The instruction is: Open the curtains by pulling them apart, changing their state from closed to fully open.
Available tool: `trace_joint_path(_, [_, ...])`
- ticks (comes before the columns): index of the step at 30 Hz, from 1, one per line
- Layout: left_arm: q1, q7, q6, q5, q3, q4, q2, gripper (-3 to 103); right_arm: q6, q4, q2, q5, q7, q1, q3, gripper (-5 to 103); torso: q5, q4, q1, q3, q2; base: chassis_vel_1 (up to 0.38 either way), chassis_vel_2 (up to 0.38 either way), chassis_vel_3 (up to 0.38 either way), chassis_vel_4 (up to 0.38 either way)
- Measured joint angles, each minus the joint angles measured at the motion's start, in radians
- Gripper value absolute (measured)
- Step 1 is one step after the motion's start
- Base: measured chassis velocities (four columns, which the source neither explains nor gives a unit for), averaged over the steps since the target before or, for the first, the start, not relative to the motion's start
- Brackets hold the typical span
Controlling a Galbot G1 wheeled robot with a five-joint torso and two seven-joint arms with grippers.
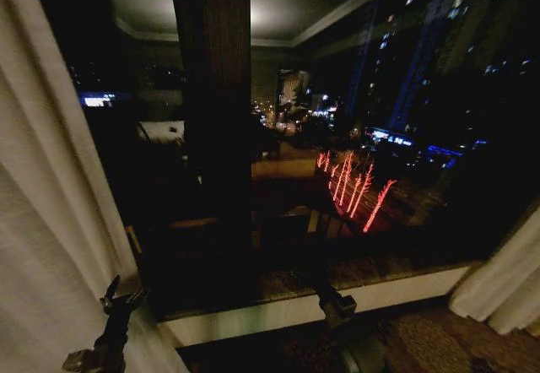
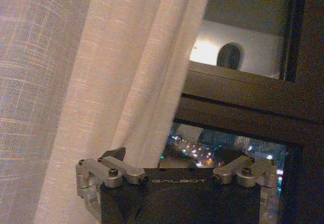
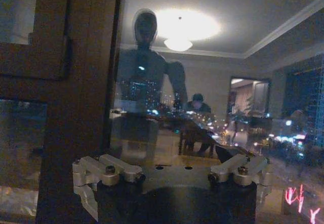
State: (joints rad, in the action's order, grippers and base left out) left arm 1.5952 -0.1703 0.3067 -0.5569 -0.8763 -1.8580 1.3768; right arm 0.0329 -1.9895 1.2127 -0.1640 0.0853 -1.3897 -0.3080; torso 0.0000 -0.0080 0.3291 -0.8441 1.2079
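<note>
The curtains hang apart. The left sheer cream panel [image 1: 42, 221] is bunched along the left edge of the window, and the right panel [image 1: 506, 280] is gathered low at the right edge. Dark glass [image 1: 363, 137] lies bare between them. My left gripper [image 1: 124, 291] is low beside the left panel's inner edge, open, with its fingers apart and no fabric between them. In the left wrist view that panel [image 2: 101, 82] hangs just ahead of the left gripper [image 2: 177, 181]. My right gripper [image 1: 336, 304] stands open in front of the sill, facing the glass, holding nothing.
A dark wooden window post [image 1: 215, 137] stands between the panes. A pale stone sill [image 1: 380, 293] runs below the glass, with patterned carpet [image 1: 422, 339] under it. The glass mirrors the lit room and my own body [image 3: 144, 62].
</note>
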Motion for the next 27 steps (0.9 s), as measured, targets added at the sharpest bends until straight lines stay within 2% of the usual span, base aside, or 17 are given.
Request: trace_joint_path(27, [0.000, 0.000, 0.000, 0.000, 0.000, 0.000, 0.000, 100, 0.000, 0.000, 0.000, 0.000, 0.000, 0.000, 0.000, 100, 0.0000, -0.0001, 0.001, 0.000, -0.001, 0.034, -0.017, -0.038, 0.018])
